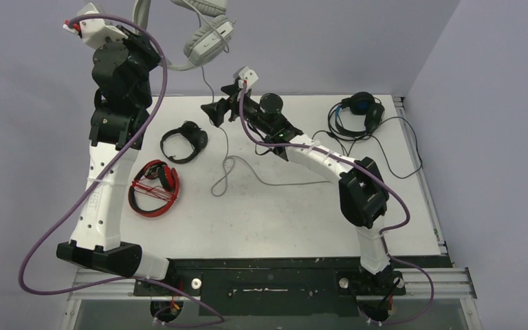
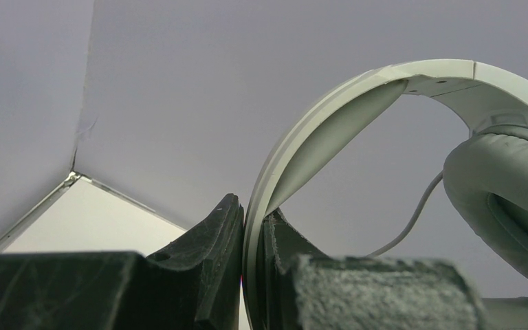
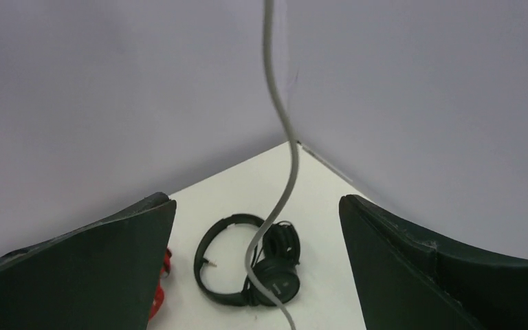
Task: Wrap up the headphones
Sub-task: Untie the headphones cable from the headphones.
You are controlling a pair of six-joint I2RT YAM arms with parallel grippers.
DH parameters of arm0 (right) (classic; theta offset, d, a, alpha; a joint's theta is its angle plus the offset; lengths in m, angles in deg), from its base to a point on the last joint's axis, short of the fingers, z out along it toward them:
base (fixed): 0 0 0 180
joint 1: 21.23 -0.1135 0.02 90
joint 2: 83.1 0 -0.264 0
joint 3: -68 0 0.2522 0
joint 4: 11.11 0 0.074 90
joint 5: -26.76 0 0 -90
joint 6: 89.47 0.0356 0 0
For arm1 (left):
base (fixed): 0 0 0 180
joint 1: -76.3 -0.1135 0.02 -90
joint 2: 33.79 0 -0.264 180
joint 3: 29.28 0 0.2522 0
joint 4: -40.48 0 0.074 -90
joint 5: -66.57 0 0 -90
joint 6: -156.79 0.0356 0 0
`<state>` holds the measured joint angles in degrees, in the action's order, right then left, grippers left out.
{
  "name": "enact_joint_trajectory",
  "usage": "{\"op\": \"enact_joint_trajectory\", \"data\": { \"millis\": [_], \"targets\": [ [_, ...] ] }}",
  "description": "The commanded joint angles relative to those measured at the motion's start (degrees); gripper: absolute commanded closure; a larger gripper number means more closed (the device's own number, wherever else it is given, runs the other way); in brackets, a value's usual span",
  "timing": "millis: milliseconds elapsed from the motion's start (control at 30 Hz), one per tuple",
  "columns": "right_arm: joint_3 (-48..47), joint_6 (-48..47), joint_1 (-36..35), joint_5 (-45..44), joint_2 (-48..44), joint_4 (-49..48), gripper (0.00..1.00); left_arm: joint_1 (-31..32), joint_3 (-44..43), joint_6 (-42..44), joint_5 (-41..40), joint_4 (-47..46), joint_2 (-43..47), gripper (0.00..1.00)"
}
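The white-grey headphones (image 1: 203, 34) hang in the air at the back, above the table's far edge. My left gripper (image 1: 152, 53) is raised high and is shut on their headband (image 2: 357, 89), with an ear cup (image 2: 509, 185) off to the right. Their thin grey cable (image 1: 225, 148) drops to the table and trails right. My right gripper (image 1: 218, 110) stands open around the hanging cable (image 3: 285, 137), which passes between the fingers (image 3: 130, 254) without touching them. On the table lie the small black headphones (image 1: 184, 143), the red-and-black ones (image 1: 155, 187) and the black-and-blue ones (image 1: 359, 112).
The black-and-blue headset's thin black cable (image 1: 405, 155) loops loosely along the table's right side. The purple wall (image 1: 330, 41) closes off the back and right. In the right wrist view the small black headphones (image 3: 275, 275) lie below the gripper.
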<state>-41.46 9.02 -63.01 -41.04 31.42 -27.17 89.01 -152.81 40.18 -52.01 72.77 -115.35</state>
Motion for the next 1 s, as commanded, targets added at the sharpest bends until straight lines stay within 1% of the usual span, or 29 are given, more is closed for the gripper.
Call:
{"op": "enact_joint_trajectory", "data": {
  "millis": [0, 133, 200, 233, 267, 300, 367, 500, 533, 600, 667, 733, 800, 967],
  "targets": [
    [-9.56, 1.91, 0.31, -9.05, 4.83, -6.79, 0.07, 0.45, -4.08, -3.44, 1.44, -5.19, 1.83, 1.00],
    [-19.77, 2.12, 0.22, -7.43, 11.20, -3.19, 0.09, 0.61, -4.58, -3.37, 1.49, -5.08, 1.58, 1.00],
    [-22.88, 2.39, 0.06, -7.65, 13.84, -1.49, 0.13, 0.68, -5.25, -3.17, 0.95, -4.95, 1.21, 1.00],
    [-22.88, 2.48, -0.03, -7.69, 14.61, -1.53, 0.20, 0.65, -5.68, -3.14, 0.76, -4.98, 0.85, 1.00],
    [-22.01, 2.49, -0.05, -7.57, 15.01, -2.13, 0.25, 0.72, -6.27, -3.02, 0.38, -5.04, 0.53, 1.00],
    [-20.63, 2.66, -0.13, -7.38, 15.11, -3.28, 0.36, 0.68, -6.97, -2.61, -0.01, -5.32, 0.02, 1.00],
    [-17.05, 2.75, -0.42, -6.89, 14.68, -5.72, 0.50, 0.74, -9.43, -1.63, -0.80, -5.65, -1.47, 1.00],
    [-10.20, 3.19, -0.92, -5.65, 13.51, -9.94, 0.75, 0.68, -18.77, 0.61, -2.59, -4.47, -5.76, 1.00],
    [-8.92, 3.39, -0.98, -4.83, 13.24, -10.82, 0.80, 0.65, -21.13, 1.05, -2.82, -4.20, -6.81, 1.00],
    [-6.41, 3.36, -1.02, -2.08, 12.72, -12.26, 0.82, 0.73, -25.63, 1.96, -2.94, -3.99, -8.84, 1.00],
    [-3.97, 3.46, -1.11, -0.89, 12.26, -13.04, 0.79, 0.72, -29.27, 2.74, -3.04, -4.13, -10.58, 1.00],
    [-1.89, 3.91, -1.20, 0.41, 12.20, -13.18, 0.79, 0.68, -31.93, 3.54, -3.39, -4.33, -11.80, 1.00],
    [0.43, 4.28, -1.24, 1.34, 12.15, -13.89, 0.80, 0.72, -33.07, 4.49, -3.91, -4.96, -12.21, 1.00],
    [8.72, 4.31, -1.35, 3.15, 11.06, -14.75, 0.83, 0.69, -32.68, 7.08, -6.11, -7.27, -11.52, 1.00]
  ]
}}
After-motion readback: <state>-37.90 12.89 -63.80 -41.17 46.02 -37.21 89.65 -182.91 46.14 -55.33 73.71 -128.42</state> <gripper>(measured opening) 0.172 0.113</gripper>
